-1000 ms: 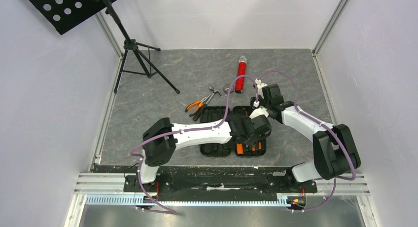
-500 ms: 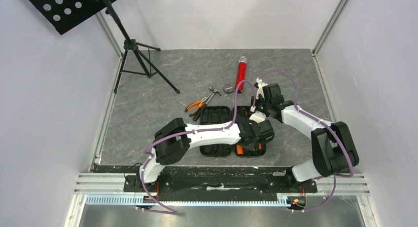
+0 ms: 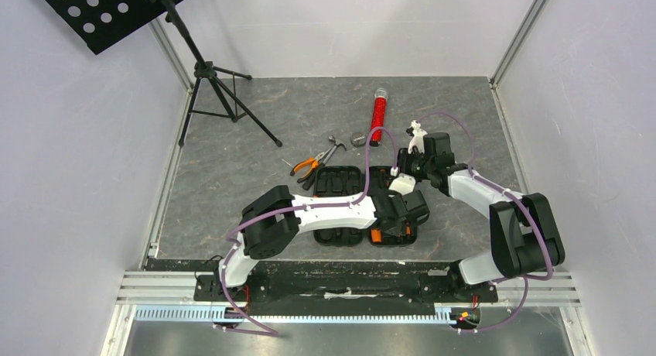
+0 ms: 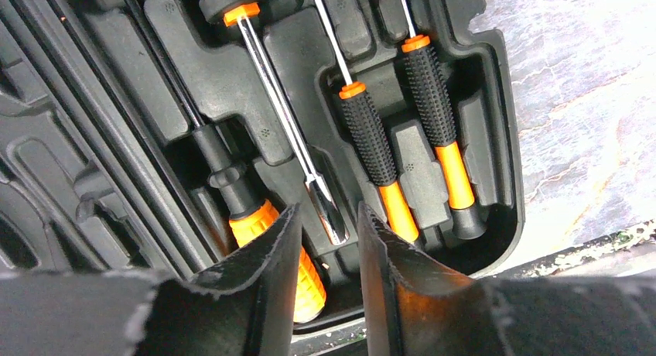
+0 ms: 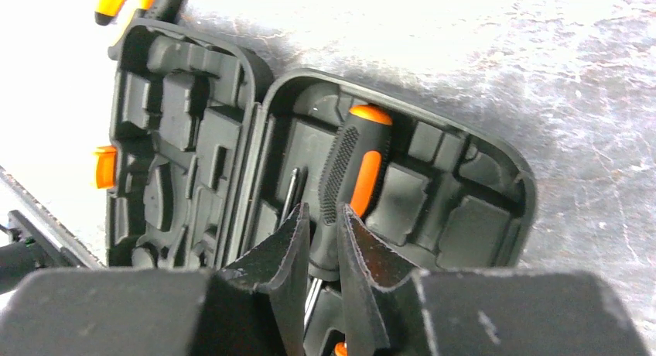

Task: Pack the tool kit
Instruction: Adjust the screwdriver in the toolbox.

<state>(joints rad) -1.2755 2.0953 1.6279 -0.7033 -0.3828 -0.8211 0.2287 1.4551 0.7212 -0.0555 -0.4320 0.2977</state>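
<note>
The black tool kit case (image 3: 340, 178) lies open in the middle of the table, both halves facing up. In the left wrist view, several orange-and-black screwdrivers (image 4: 370, 139) sit in its moulded slots. My left gripper (image 4: 329, 224) hovers open over the near end of the right half. A chrome shaft tip (image 4: 329, 217) lies below the gap between its jaws. My right gripper (image 5: 323, 217) is nearly shut above the lower end of a black-and-orange screwdriver (image 5: 352, 166) lying in the far end of that half. Orange-handled pliers (image 3: 308, 166) and a hammer (image 3: 333, 148) lie on the table behind the case.
A red cylindrical tube (image 3: 378, 118) and a small round grey object (image 3: 357, 139) lie behind the case. A black tripod stand (image 3: 216, 93) stands at the back left. The orange latch (image 5: 103, 166) is on the outer edge of the left half.
My left arm has lowered toward the case, and its jaws have narrowed. My right gripper has shifted slightly right and back, still above the screwdriver.
</note>
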